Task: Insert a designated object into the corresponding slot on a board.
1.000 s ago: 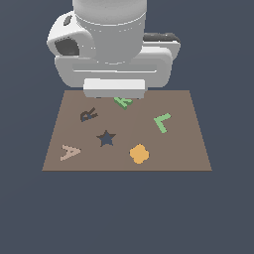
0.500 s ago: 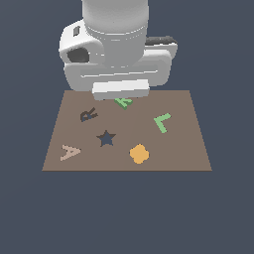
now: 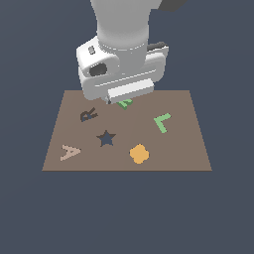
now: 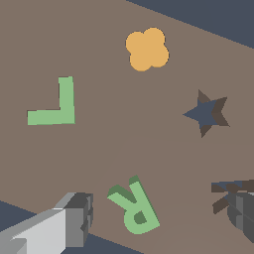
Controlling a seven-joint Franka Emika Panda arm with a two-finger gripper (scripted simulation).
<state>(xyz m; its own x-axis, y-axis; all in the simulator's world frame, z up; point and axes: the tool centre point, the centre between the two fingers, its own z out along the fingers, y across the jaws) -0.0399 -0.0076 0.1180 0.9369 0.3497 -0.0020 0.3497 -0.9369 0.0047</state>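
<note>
In the exterior view the arm's bulky white wrist hangs low over the far edge of the brown board point(image 3: 183, 129), hiding most of the green R piece point(image 3: 126, 102), of which only a corner peeks out below the hand point(image 3: 110, 99); the dark R-shaped slot point(image 3: 88, 115) lies nearby toward the exterior view's left, with the blue star cutout point(image 3: 105, 138), tan A shape point(image 3: 69, 152), orange blob point(image 3: 139, 154) and green L piece point(image 3: 162, 122) spread over the rest. In the wrist view the green R piece point(image 4: 134, 205) lies flat on the board point(image 4: 99, 158) between the two fingers point(image 4: 74, 218), which stand wide apart and touch nothing, one of them overlapping the slot point(image 4: 225, 191), while the L piece point(image 4: 53, 105), blob point(image 4: 146, 48) and star cutout point(image 4: 207, 113) sit beyond.
</note>
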